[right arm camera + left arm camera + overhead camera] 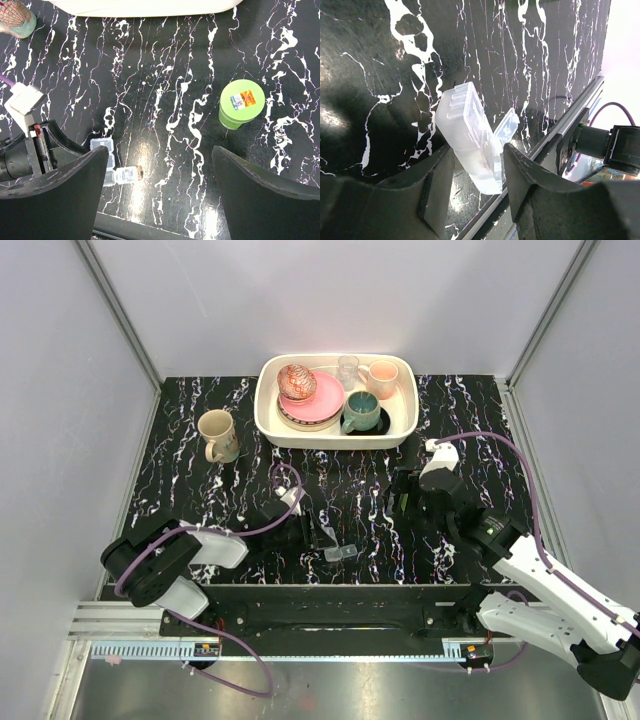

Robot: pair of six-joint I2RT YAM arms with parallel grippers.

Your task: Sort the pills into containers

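The containers (467, 131) are a short clear plastic strip lying on the black marbled table near its front edge, with one lid flipped open (125, 175). They also show in the top view (338, 553). My left gripper (479, 150) is closed, its jaws on either side of the strip's near end, clamping it. In the right wrist view a brownish glint of light lies on the table beside the open lid. No pills show. My right gripper (160, 152) is wide open and empty, hovering above the table right of the strip.
A green bottle (241, 103) stands right of the strip. A white tray (272, 422) of mugs and plates sits at the back. A beige mug (217, 435) stands at back left. The table's metal front rail (555, 135) runs just beyond the strip.
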